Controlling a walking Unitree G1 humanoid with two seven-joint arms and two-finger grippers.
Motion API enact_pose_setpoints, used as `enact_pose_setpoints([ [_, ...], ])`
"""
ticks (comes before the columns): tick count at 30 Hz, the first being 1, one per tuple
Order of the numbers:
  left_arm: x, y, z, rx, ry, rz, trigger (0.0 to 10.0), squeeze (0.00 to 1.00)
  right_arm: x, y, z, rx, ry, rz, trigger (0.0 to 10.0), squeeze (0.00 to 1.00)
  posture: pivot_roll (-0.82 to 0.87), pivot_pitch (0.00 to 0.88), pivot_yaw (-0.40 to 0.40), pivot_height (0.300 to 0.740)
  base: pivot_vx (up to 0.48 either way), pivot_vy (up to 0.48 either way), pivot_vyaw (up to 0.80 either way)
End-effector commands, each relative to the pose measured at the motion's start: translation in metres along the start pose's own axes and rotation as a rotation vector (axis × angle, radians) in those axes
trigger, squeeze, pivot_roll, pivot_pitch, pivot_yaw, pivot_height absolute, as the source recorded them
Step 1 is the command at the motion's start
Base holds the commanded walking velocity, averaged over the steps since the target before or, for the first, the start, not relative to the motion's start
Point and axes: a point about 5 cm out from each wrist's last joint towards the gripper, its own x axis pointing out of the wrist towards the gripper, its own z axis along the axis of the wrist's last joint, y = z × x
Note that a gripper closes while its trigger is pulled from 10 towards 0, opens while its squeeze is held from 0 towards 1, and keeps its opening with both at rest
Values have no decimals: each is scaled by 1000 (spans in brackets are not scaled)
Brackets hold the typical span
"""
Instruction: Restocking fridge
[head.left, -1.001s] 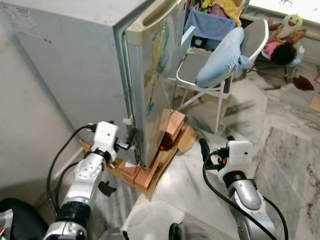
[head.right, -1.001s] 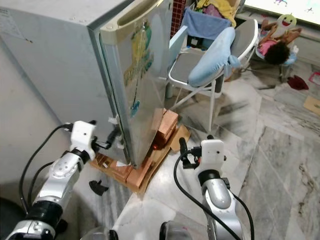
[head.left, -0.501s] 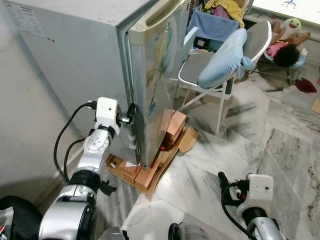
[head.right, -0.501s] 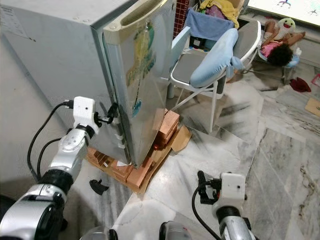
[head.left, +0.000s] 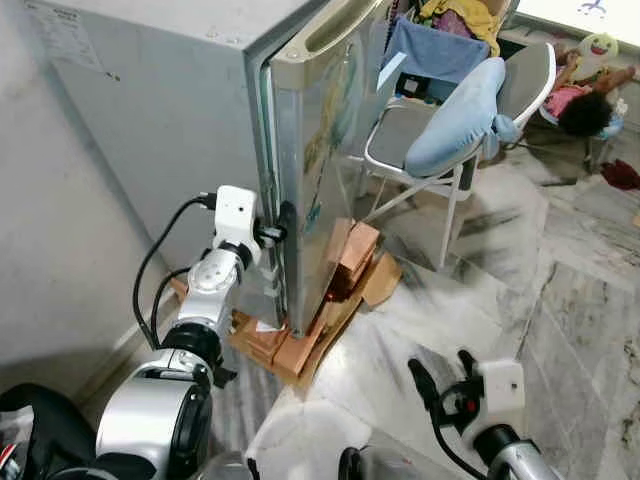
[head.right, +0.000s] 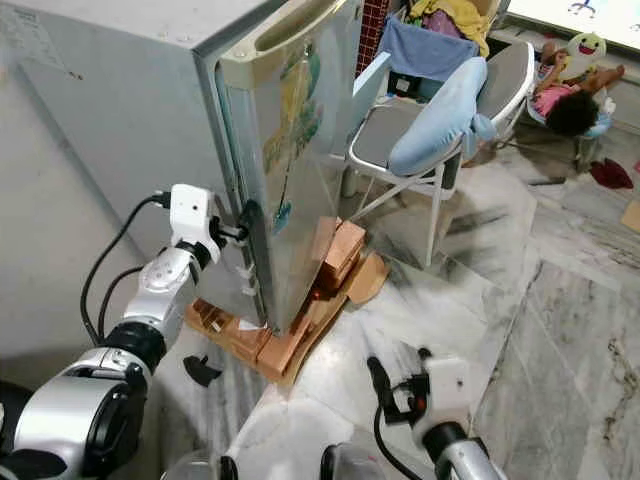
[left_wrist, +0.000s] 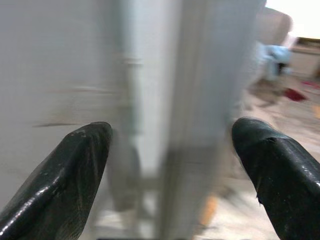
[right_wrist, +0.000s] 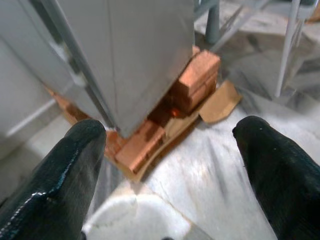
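From the head, the fridge (head.left: 200, 130) stands on bricks (head.left: 300, 350) at the left, and its door (head.left: 320, 150) looks shut. The left gripper (head.left: 283, 232) is up at the door's near edge. The right gripper (head.right: 395, 380) hangs low over the floor (head.left: 560, 300), holding nothing.

The left wrist view shows wide fingers (left_wrist: 65, 175) on both sides of the door edge.

The right wrist view shows wide fingers (right_wrist: 270, 170) above the bricks.

I think the job has barely begun: the door must open first, and no food can be seen.

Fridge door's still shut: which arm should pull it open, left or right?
Left. The left pincer is open right at the fridge door edge, at the seam. The right pincer hangs low over the marble floor, well short of the fridge.
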Motion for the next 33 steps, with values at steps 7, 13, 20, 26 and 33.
enact_pose_setpoints([
  [7, 16, -98, 16, 15, -76, -421, 10000, 0, 1, -29, -39, 30, 83, -30, 10000, 0, -140, 26, -14, 740, 0, 0, 0],
  [13, 10, -162, 32, 7, -152, -698, 10000, 0, 3, -30, -34, 6, 7, -14, 10000, 0, -141, 22, -10, 740, 0, 0, 0],
  [20, 12, -138, 28, 26, -150, -609, 10000, 0, 17, -21, -28, -4, -32, -8, 10000, 0, -133, 21, -4, 740, 0, 0, 0],
  [26, -5, -66, 14, 11, -137, -387, 10000, 0, 26, -19, -32, 4, -17, -19, 10000, 0, -115, 25, -4, 740, 0, 0, 0],
  [33, -49, -5, -28, 30, -32, -120, 10000, 0, 34, -14, -44, 14, 58, -32, 10000, 0, -100, 33, -8, 740, 0, 0, 0],
])
